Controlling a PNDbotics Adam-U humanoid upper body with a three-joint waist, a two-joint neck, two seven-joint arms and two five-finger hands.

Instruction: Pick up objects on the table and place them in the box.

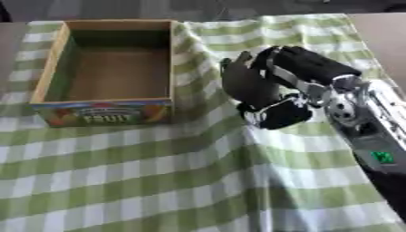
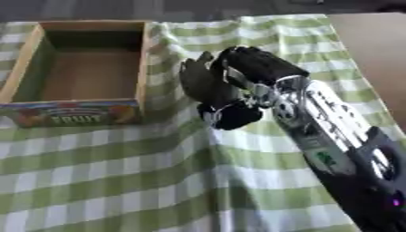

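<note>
An open cardboard box [image 1: 49, 68] with a colourful "FRUIT" label on its front wall stands at the upper left of the green and white checked cloth. Its brown floor shows nothing inside. My right hand [image 1: 252, 86] hovers over the cloth just right of the box, apart from it. Its black fingers [image 2: 198, 74] are stretched to the left, and the thumb [image 1: 279, 115] curves below them. I see a dark grey-brown object in the hand and no loose object on the cloth. The left hand is out of view.
My right forearm [image 1: 361, 122] runs in from the lower right. Folds in the checked cloth [image 1: 158, 181] run from the box toward the near edge. Bare brown tabletop [image 1: 384, 31] shows at the far right.
</note>
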